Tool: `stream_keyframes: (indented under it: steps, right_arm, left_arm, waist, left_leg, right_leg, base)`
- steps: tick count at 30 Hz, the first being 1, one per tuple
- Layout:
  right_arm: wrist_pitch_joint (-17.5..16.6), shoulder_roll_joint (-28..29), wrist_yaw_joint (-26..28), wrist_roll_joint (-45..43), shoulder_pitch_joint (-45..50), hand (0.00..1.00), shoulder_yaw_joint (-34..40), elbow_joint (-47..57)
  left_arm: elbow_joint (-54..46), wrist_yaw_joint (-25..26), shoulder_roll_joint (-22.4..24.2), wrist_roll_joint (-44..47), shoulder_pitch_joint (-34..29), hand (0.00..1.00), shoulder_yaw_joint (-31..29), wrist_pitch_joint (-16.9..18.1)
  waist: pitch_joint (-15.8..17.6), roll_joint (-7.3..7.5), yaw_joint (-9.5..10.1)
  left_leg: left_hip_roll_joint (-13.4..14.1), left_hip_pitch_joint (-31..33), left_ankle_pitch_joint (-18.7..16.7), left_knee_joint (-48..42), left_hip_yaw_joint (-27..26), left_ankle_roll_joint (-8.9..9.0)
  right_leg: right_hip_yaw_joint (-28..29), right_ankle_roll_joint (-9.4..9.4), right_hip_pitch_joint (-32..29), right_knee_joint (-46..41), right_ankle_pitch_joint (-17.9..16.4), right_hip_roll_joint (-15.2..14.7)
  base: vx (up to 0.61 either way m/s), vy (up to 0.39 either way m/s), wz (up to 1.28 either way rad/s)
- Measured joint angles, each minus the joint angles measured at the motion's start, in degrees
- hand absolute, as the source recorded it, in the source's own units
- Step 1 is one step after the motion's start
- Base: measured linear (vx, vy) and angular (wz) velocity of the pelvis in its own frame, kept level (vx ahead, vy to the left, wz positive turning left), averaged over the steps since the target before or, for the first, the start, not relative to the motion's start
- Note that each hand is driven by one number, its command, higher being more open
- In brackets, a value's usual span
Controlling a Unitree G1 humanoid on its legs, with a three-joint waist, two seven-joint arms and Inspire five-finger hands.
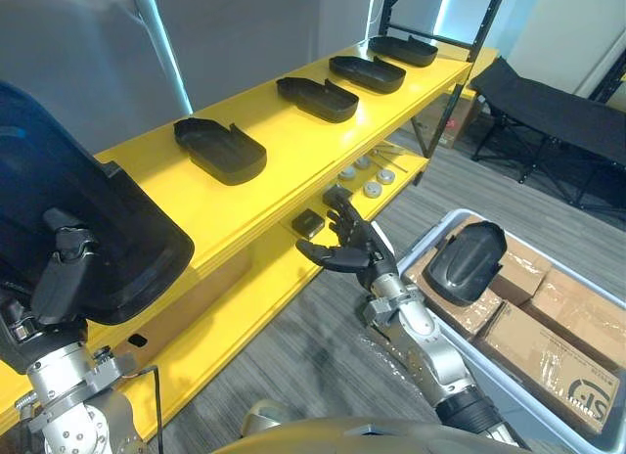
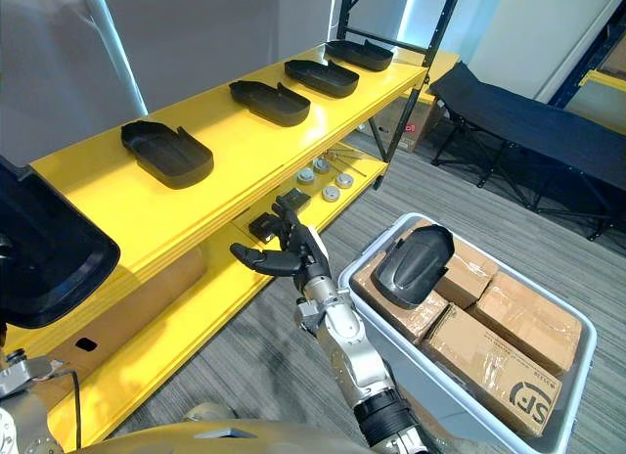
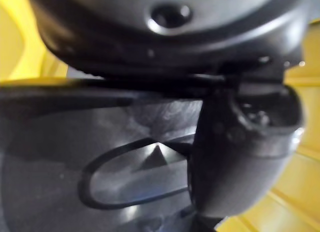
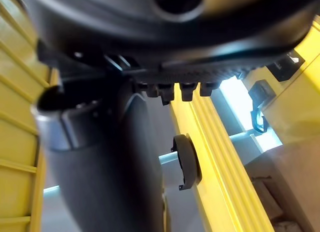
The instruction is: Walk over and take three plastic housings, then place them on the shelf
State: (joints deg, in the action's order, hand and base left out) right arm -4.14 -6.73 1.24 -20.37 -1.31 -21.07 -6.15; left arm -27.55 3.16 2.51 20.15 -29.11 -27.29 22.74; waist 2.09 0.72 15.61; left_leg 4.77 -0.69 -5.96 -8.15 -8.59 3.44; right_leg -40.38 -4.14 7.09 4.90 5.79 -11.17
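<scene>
Over the near left end of the shelf [image 1: 284, 170], a held housing [image 1: 98, 219]: black plastic, glossy, a shallow shell with a rounded outline and a raised rim, broad face toward the head camera. Gripped from below by the left hand [image 1: 61, 268], thumb clamped on that face, wrist upright; touching the top board or not, cannot tell.

Further on, before the shelf's front edge and beside the near corner of a grey bin [image 2: 450, 390], the right hand [image 1: 352, 247]: empty, fingers straight and spread, thumb out sideways, forearm rising from the lower right.

Inside the bin, on cardboard boxes [image 1: 558, 322], a tilted housing [image 1: 465, 261] of the same black shape.

Along the top board, toward its far end, a row of four housings [image 1: 220, 151], hollow side up, well apart from each other. On the lower board, near the right hand, round metal parts [image 1: 373, 189].

Beyond the shelf's far end, a dark folding cot [image 1: 558, 107].
</scene>
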Motion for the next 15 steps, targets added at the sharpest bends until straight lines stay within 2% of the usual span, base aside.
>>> stream_keyframes:
  steps: [3,6,8,9,10,12,14,15]
  right_arm:
    - [0.54,-0.55,0.05,2.03,0.3,1.0,0.22,0.0]
    - [1.05,-1.51,-0.26,2.34,1.36,1.0,1.62,0.06]
    - [1.05,-2.62,-0.61,6.38,1.77,1.0,2.03,0.05]
    - [1.04,-2.61,-0.57,7.08,1.78,1.0,2.13,0.05]
    - [1.01,-2.62,-0.5,8.33,1.91,1.0,2.4,0.05]
    - [0.99,-2.91,-0.47,8.26,2.29,1.0,2.62,0.06]
    - [0.82,-3.11,-0.2,8.29,3.18,1.0,3.24,0.12]
    - [0.37,-3.06,-0.21,8.35,3.68,1.0,3.91,0.14]
  left_arm:
    - [0.01,-1.47,0.05,0.45,-0.02,0.0,0.77,-0.06]
    - [0.02,-4.73,-0.04,0.63,0.99,0.0,2.78,-0.17]
    - [0.03,-6.68,-0.04,2.48,1.62,0.0,4.39,-0.21]
    - [0.04,-6.68,-0.04,2.56,1.62,0.0,4.48,-0.22]
    - [0.04,-6.82,-0.12,2.43,1.68,0.0,4.56,-0.24]
    - [0.04,-7.55,-0.45,2.3,1.81,0.0,5.08,-0.24]
    - [0.05,-8.5,-1.82,2.32,2.37,0.0,6.7,-0.24]
    - [0.33,-9.14,-2.84,2.33,3.08,0.0,7.8,-0.28]
  waist:
    - [0.2,-0.02,-0.75]
    - [1.57,-0.58,-2.68]
    - [2.69,-1.65,-2.52]
    - [3.07,-2.07,-2.56]
    - [3.94,-2.87,-3.43]
    - [4.42,-3.43,-4.08]
    - [4.95,-3.0,-4.54]
    - [5.28,-2.48,-5.15]
  left_leg:
    - [-0.11,2.3,-0.09,-1.91,1.4,-0.43]
    - [-0.98,3.79,0.94,-2.63,2.86,-1.54]
    - [-1.31,4.26,0.97,-2.62,3.73,-2.05]
    - [-1.26,4.22,0.94,-2.7,3.69,-2.13]
    - [-0.91,4.18,1.02,-2.72,2.66,-2.31]
    - [-0.45,4.22,1.45,-2.7,0.92,-2.55]
    - [-1.21,4.2,2.15,-2.75,2.09,-2.25]
    - [-1.91,4.47,2.77,-2.66,3.6,-2.26]
  right_leg:
    - [-2.97,-0.25,0.92,-0.31,0.19,-0.13]
    - [-9.35,-0.96,4.04,-0.33,-0.84,-0.72]
    - [-10.58,-1.32,4.44,-1.31,-1.51,-1.17]
    - [-10.67,-1.39,4.4,-2.28,-2.09,-1.5]
    - [-11.32,-1.5,4.3,-4.58,-3.23,-2.52]
    - [-11.46,-1.62,3.65,-7.96,-4.86,-3.9]
    - [-9.09,-1.51,2.49,-13.11,-8.05,-5.8]
    - [-5.94,-1.01,1.84,-15.08,-10.12,-6.0]
  base:
    - [0.01,0.011,0.42]
    - [-0.04,0.014,0.92]
    - [-0.07,0.064,0.56]
    - [-0.06,0.082,0.36]
    - [-0.03,0.077,0.33]
    - [-0.02,0.099,0.32]
    - [0.0,0.104,0.39]
    - [-0.02,0.056,0.85]
